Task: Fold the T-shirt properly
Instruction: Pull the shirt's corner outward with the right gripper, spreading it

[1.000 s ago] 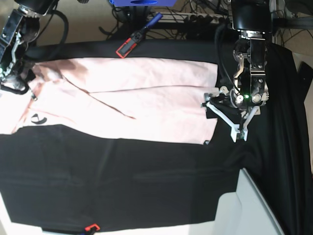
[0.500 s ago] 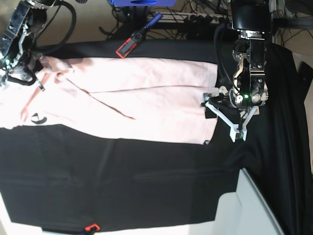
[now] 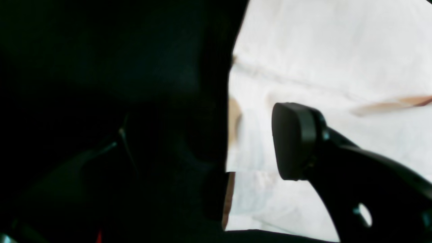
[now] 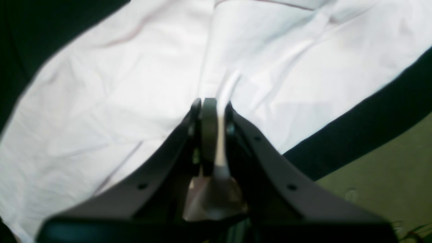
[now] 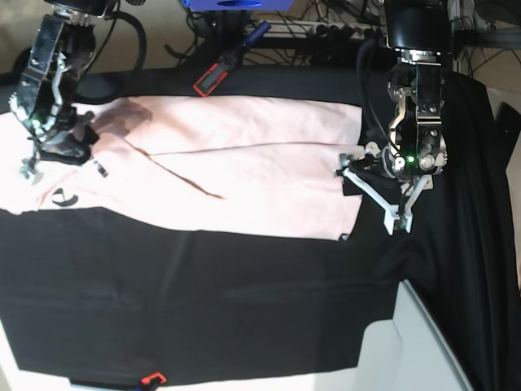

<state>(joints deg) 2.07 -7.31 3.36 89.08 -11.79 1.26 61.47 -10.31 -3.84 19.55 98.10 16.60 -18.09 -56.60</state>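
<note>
The pale pink T-shirt (image 5: 244,171) lies spread across the far half of the black table cloth (image 5: 203,301), with a diagonal crease and a small dark printed mark at its left edge. At the shirt's left end, my right gripper (image 5: 63,156) is shut on a raised fold. In the right wrist view the fingers (image 4: 211,108) pinch a strip of the T-shirt (image 4: 101,101). My left gripper (image 5: 371,201) hangs open just past the shirt's right edge, holding nothing. In the left wrist view, one dark finger pad (image 3: 293,141) hovers over the T-shirt (image 3: 320,50).
A red and black clamp (image 5: 213,77) lies at the table's far edge, its handle blue. A small red clip (image 5: 152,379) sits at the near edge. A white surface (image 5: 423,350) shows at the bottom right. Cables run behind the table.
My right gripper has moved right and slightly forward, dragging the shirt's left end with it. The left arm has not moved.
</note>
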